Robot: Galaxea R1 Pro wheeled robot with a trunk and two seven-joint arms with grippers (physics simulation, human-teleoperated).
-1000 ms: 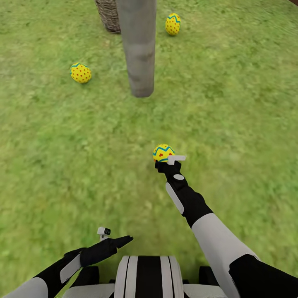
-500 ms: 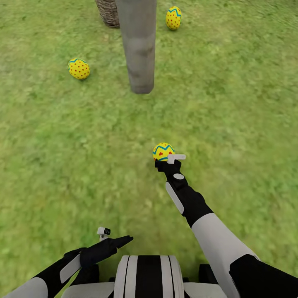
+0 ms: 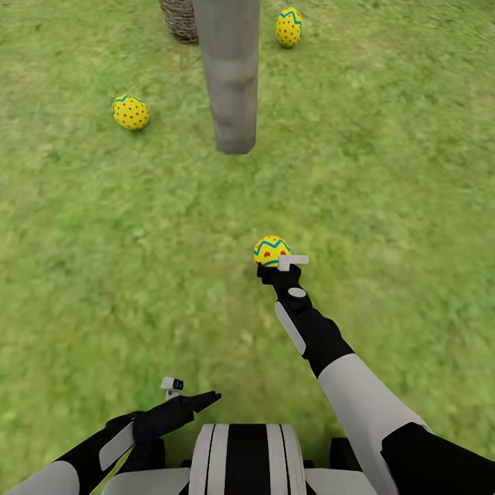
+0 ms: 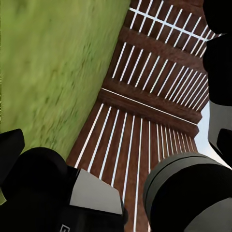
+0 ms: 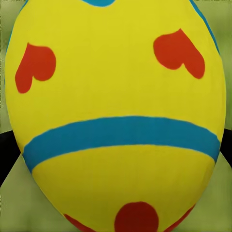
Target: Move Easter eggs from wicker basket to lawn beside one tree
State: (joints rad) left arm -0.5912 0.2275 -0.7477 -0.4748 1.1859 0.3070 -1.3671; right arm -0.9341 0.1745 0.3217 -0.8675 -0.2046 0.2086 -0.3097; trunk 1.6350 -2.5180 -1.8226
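Patchy green lawn [image 3: 385, 179] fills the head view, broken by a pale grey tree [image 3: 230, 75] trunk rising from the grass near the top centre. The wicker basket [image 3: 180, 19] stands just behind the trunk to its left, cut off by the frame edge. One Easter egg [image 3: 130, 112] lies on the grass left of the trunk, another [image 3: 289, 27] to its right beyond it. The right gripper [image 3: 273, 265] is closed around a third egg [image 3: 271, 251], held over open grass short of the trunk; the right wrist view shows that egg [image 5: 118, 116] close up. The left gripper [image 3: 210, 397] hangs low by the robot's trunk, its fingers spread open. A brown slatted fence [image 4: 145, 96] borders the lawn.
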